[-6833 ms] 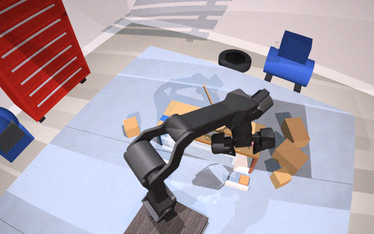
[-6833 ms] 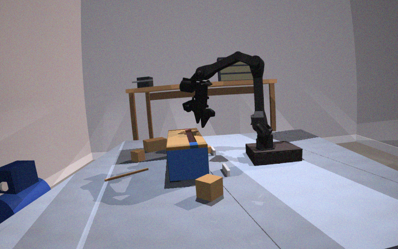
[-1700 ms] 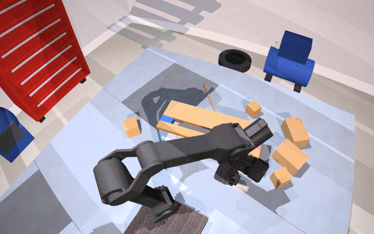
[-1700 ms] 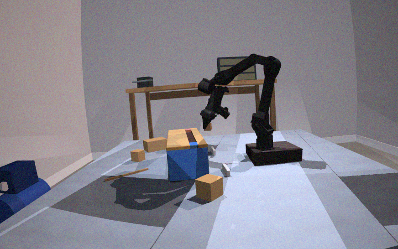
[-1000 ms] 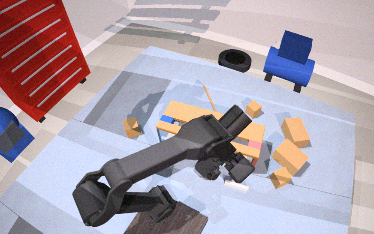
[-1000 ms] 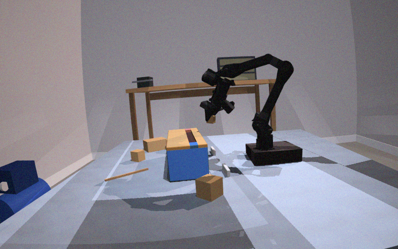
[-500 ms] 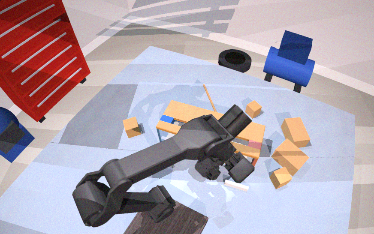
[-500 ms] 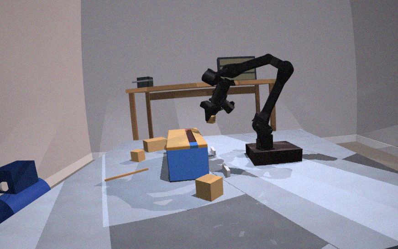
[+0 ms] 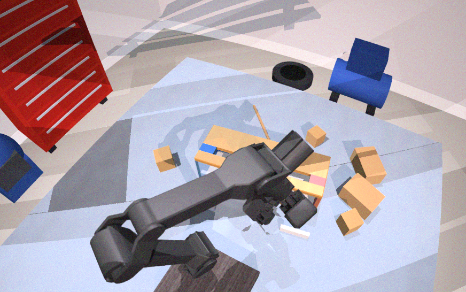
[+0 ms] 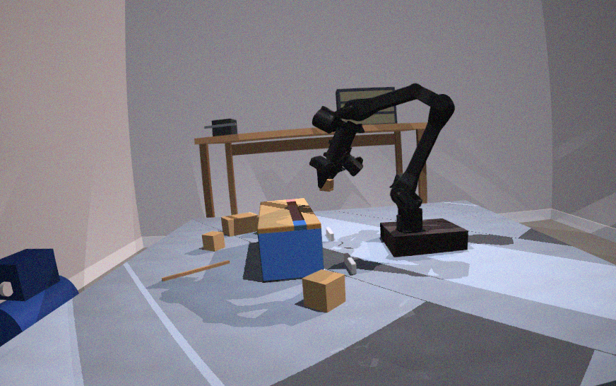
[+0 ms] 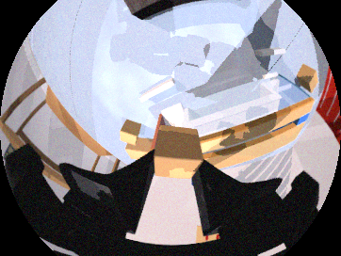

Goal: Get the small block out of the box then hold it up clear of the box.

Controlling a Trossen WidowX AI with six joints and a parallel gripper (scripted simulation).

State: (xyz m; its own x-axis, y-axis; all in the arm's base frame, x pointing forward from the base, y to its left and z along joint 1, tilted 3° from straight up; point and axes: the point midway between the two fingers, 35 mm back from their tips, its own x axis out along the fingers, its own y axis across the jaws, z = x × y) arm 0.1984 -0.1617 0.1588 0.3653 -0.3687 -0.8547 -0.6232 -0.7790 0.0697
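The small tan block is between the fingertips, off the table. My gripper is shut on it. In the exterior view they hang higher than the box top, beyond its far end. In the top view the arm hides block and fingertips, over the box's red-end front side. The box stands upright, with a tan slotted top, a blue end and a red end. A pink patch marks the top at the red end, a blue patch the other.
Several tan blocks stand beyond the red end, one of them large. Another tan cube stands off the blue end. A thin stick lies behind the box. White bars lie in front.
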